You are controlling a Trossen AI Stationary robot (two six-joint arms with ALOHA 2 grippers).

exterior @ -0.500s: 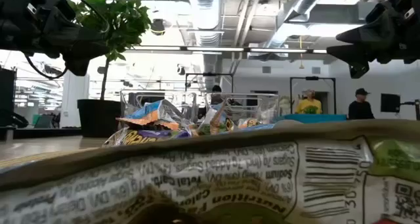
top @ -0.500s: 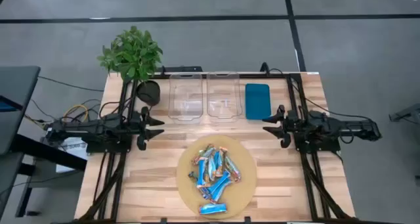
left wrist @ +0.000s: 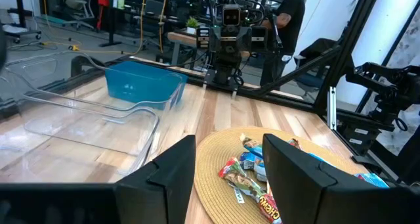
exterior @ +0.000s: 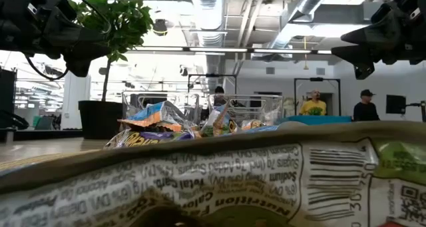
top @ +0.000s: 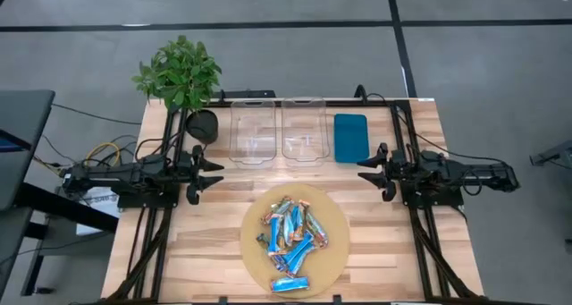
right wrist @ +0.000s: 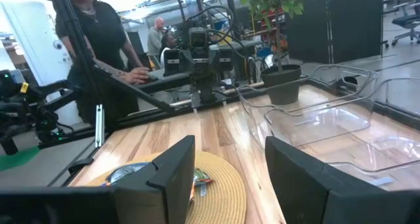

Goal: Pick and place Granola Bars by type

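The granola bars point(top: 291, 236) lie in a heap on a round woven mat point(top: 252, 251) near the table's near edge: several bright blue, others orange, red and brown. In the low view the bars point(exterior: 180, 126) pile up close to the camera. My left gripper point(top: 212, 172) hovers open over the table's left side, pointing right, apart from the bars. My right gripper point(top: 368, 173) hovers open on the right side, pointing left. In the wrist views, the left gripper point(left wrist: 228, 175) and right gripper point(right wrist: 230, 175) each face the mat with nothing between the fingers.
Two clear plastic bins point(top: 253, 131) point(top: 304, 131) and a teal tray point(top: 350, 137) stand in a row along the far edge. A potted plant point(top: 183, 81) stands at the far left corner. Bare wood lies between the mat and the bins. People stand in the room beyond.
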